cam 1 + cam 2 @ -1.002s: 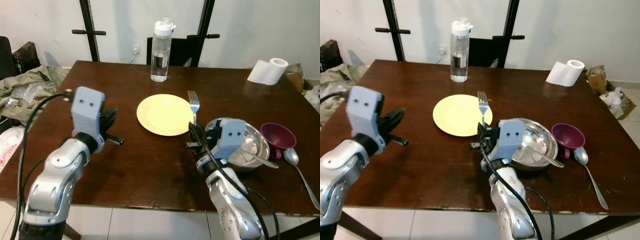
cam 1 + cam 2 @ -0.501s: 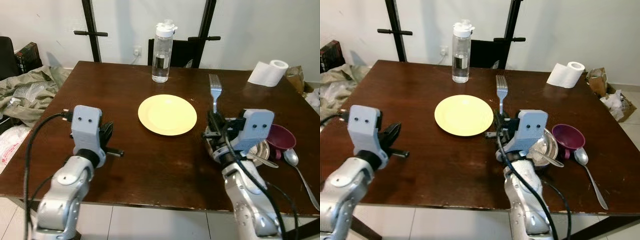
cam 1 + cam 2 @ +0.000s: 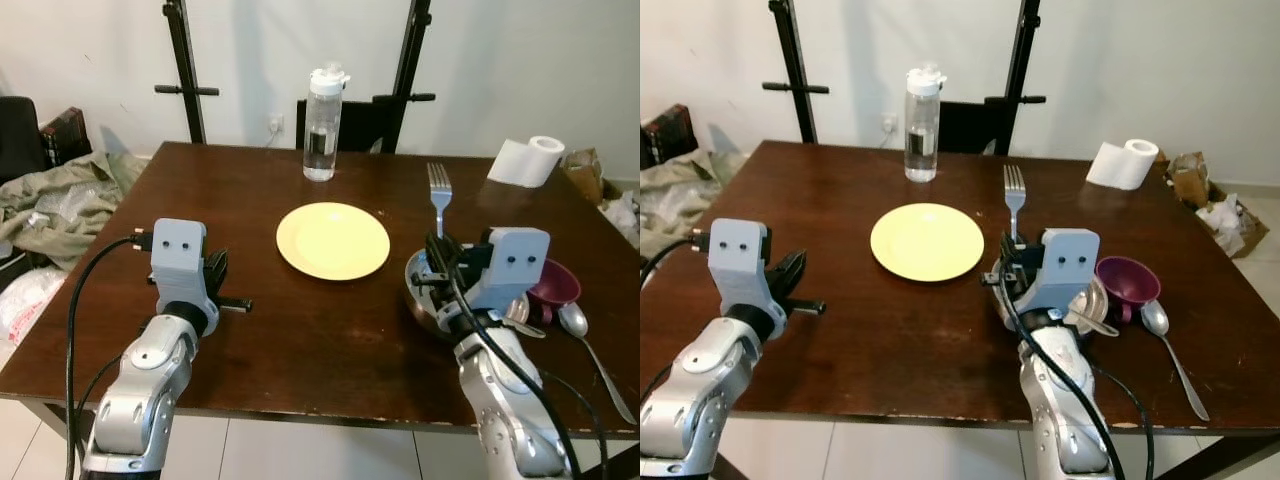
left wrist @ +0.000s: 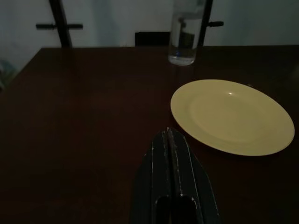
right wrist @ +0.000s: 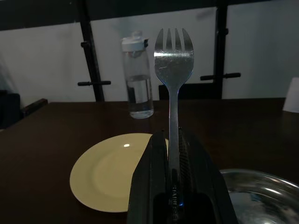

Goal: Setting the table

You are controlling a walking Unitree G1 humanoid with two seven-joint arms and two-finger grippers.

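Observation:
A yellow plate (image 3: 333, 240) lies in the middle of the dark wooden table (image 3: 300, 340). My right gripper (image 3: 441, 258) is shut on the handle of a silver fork (image 3: 437, 188), holding it nearly level with tines forward and slightly up, over the near-left rim of a steel bowl (image 3: 416, 287) to the right of the plate. In the right wrist view the fork (image 5: 174, 60) rises between the black fingers (image 5: 155, 161). My left gripper (image 4: 169, 134) is shut and empty, low over the table to the left of the plate (image 4: 233, 114).
A water bottle (image 3: 320, 135) stands at the table's far edge, a paper roll (image 3: 527, 160) at the far right. A purple cup (image 3: 556, 283) and a spoon (image 3: 590, 345) lie right of the bowl. Clothes (image 3: 55, 205) are piled left of the table.
My right gripper has carried the fork from the plate's right edge rightwards to over the bowl, raising it a little. The left arm has drawn back and lower. The camera has shifted too.

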